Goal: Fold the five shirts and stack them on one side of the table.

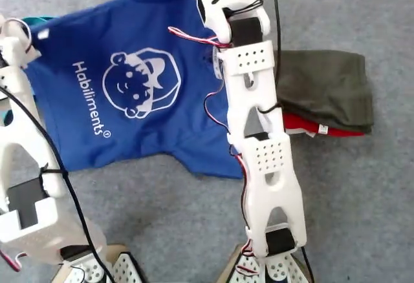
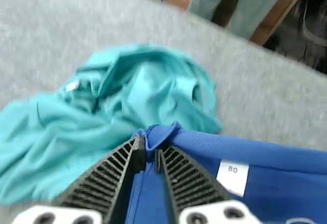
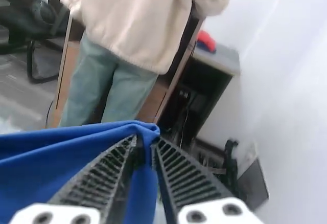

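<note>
Left gripper [image 2: 148,147] fingers clamped; right gripper [image 3: 146,142] likewise.

A grey, felt-like table [image 1: 362,199] stands in a room with a white wall [image 3: 286,106], a dark office chair [image 3: 36,19], and a wooden cabinet [image 3: 164,97] whose grey top [image 3: 225,60] holds a small red object [image 3: 206,41].

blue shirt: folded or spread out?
Spread, not folded. The blue shirt is opened out with its print facing up; the left gripper and the right gripper each pinch an edge of it.
</note>
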`<state>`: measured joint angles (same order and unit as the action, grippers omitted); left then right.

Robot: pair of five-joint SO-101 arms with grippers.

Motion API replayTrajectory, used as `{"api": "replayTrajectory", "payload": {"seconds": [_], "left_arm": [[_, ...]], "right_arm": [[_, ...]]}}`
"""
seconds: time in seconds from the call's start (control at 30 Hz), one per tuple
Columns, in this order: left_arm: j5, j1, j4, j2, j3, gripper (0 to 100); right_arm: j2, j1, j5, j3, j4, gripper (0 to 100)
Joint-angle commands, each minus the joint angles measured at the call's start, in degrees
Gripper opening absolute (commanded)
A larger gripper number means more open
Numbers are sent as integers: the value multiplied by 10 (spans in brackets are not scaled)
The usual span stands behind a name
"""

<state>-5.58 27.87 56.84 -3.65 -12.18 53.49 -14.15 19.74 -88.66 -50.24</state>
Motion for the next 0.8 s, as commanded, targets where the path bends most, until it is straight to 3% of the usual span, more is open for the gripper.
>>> {"api": "replayTrajectory", "payload": {"seconds": [0.0,0.23,0.4,0.77], "left_arm": [[0,-5,56,6,-12,28],[42,-7,81,11,123,28],[48,-3,92,11,190,28],[51,-11,138,11,276,28]], "right_arm": [[-5,20,-1,-61,-104,13],[-11,37,11,-71,-344,14],[-11,37,89,-71,-498,14],[-59,55,81,14,-513,13]]}}
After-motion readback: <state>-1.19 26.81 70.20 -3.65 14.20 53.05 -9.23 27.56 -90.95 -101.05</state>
